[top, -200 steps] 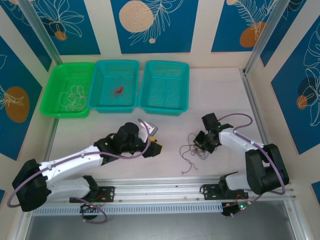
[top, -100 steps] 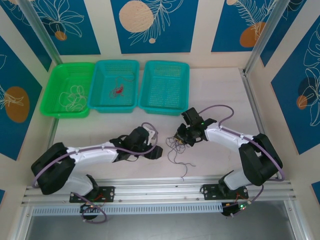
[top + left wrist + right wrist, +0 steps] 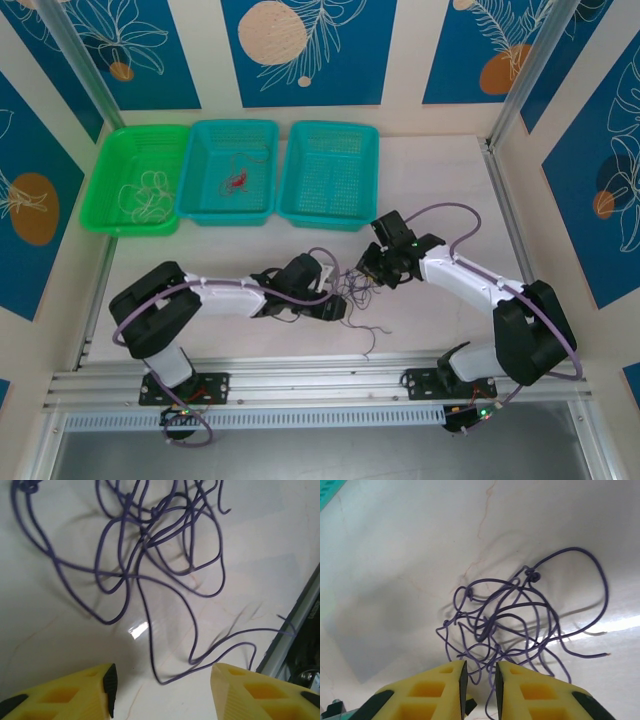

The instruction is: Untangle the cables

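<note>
Centrally, cables (image 3: 352,292) tangled on table (image 3: 450,200), flanked for pulling apart; left gripper (image 3: 162,677) jaws wide, empty; right gripper (image 3: 480,670) jaws narrowly parted, empty.

Thin purple cables (image 3: 532,575); tangled heap flat on tbl (image 3: 395,555).

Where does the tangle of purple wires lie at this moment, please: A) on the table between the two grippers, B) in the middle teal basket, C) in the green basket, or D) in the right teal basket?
A: the purple tangle lies on the table, between the left gripper and the right gripper.
</note>
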